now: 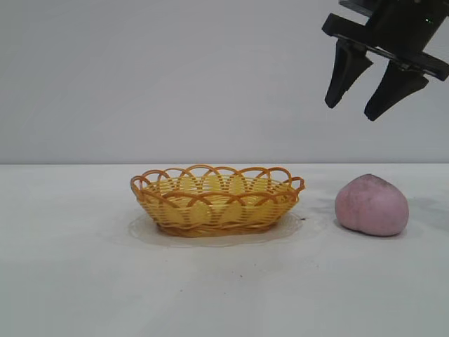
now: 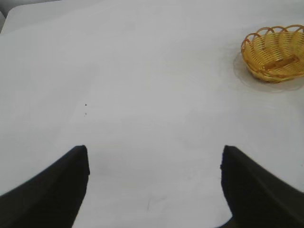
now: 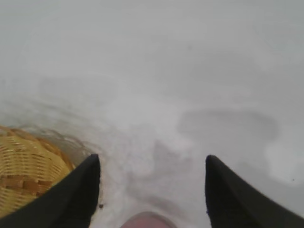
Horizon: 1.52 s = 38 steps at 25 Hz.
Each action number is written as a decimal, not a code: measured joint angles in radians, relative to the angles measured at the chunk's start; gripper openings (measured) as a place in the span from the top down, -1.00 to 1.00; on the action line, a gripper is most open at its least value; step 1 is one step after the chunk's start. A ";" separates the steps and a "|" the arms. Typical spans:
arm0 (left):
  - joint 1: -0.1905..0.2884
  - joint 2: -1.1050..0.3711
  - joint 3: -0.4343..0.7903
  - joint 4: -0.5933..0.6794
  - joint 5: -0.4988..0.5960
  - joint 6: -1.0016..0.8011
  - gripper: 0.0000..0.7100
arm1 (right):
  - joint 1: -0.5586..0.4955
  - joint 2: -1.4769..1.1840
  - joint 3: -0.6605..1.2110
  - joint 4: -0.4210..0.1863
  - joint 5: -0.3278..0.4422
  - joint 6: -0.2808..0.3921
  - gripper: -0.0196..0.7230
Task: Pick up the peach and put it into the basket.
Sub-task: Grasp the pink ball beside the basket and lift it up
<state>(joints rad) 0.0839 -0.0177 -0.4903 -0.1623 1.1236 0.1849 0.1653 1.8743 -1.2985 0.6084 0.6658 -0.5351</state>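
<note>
A pale pink peach (image 1: 372, 205) rests on the white table to the right of the yellow-orange wicker basket (image 1: 217, 199). A little above the peach hangs my right gripper (image 1: 352, 109), open and empty, fingers pointing down. In the right wrist view the right gripper (image 3: 153, 162) frames bare table, with the peach's top (image 3: 148, 221) peeking in at the frame edge and the basket (image 3: 26, 166) beside one finger. The left gripper (image 2: 154, 154) is open over bare table, far from the basket (image 2: 275, 52). It is out of the exterior view.
The white tabletop (image 1: 84, 281) stretches around the basket and peach. A faint round stain (image 1: 140, 232) rings the basket's base. A plain grey wall stands behind.
</note>
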 joint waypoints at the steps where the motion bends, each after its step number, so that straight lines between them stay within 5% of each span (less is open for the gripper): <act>1: 0.000 0.000 0.000 0.006 0.000 -0.007 -0.55 | 0.000 -0.006 0.000 0.000 0.005 -0.014 -0.28; 5: 0.000 0.000 0.000 0.082 -0.002 -0.108 -0.55 | 0.000 -0.045 -0.015 -0.023 0.054 -0.053 -0.28; 14: 0.000 0.000 0.000 0.097 -0.002 -0.128 -0.55 | 0.000 -0.065 -0.090 -0.143 0.343 -0.057 -0.28; 19: 0.000 0.000 0.000 0.097 -0.002 -0.128 -0.55 | 0.000 -0.065 -0.090 -0.174 0.440 -0.057 0.17; 23: 0.000 0.000 0.000 0.097 -0.002 -0.128 -0.55 | 0.000 -0.058 -0.090 -0.174 0.484 -0.048 0.15; 26: 0.000 0.000 0.000 0.097 -0.002 -0.128 -0.55 | 0.008 -0.027 -0.090 -0.227 0.502 0.038 0.26; 32: 0.000 0.000 0.000 0.097 -0.002 -0.128 -0.55 | 0.084 0.033 -0.090 -0.288 0.490 0.094 0.22; 35: 0.000 0.000 0.000 0.097 -0.002 -0.128 -0.55 | 0.117 0.065 -0.090 -0.354 0.473 0.210 0.22; 38: 0.000 0.000 0.000 0.097 -0.002 -0.128 -0.55 | 0.121 0.095 -0.090 -0.404 0.463 0.306 -0.11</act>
<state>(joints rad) 0.0839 -0.0177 -0.4903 -0.0649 1.1219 0.0565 0.2862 1.9696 -1.3880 0.2041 1.1291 -0.2291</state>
